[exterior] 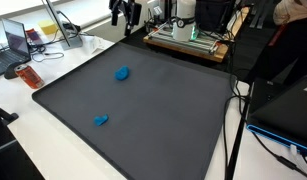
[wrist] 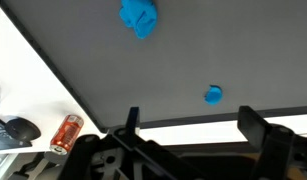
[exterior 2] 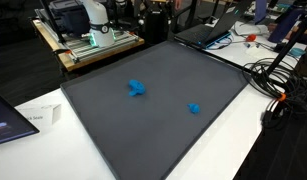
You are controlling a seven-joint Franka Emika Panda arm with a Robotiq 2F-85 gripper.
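Observation:
Two blue objects lie on a dark grey mat point(exterior: 163, 110). The larger blue lump point(exterior: 122, 73) point(exterior 2: 137, 88) point(wrist: 139, 17) is near the mat's middle. The small blue piece point(exterior: 101, 121) point(exterior 2: 193, 108) point(wrist: 213, 95) rests apart from it, closer to one edge. My gripper point(wrist: 193, 125) hangs high over the mat's middle, well above both. It is open, with nothing between its fingers point(wrist: 258, 125). In the wrist view the small piece is the nearer of the two.
The mat lies on a white table point(exterior 2: 38, 105). A red can point(exterior: 30, 77) point(wrist: 67, 132), a mouse point(wrist: 23, 128) and a laptop point(exterior: 18, 40) sit off one side. Cables point(exterior 2: 278, 85) run along another edge. The robot's wooden base platform point(exterior: 188, 40) stands behind the mat.

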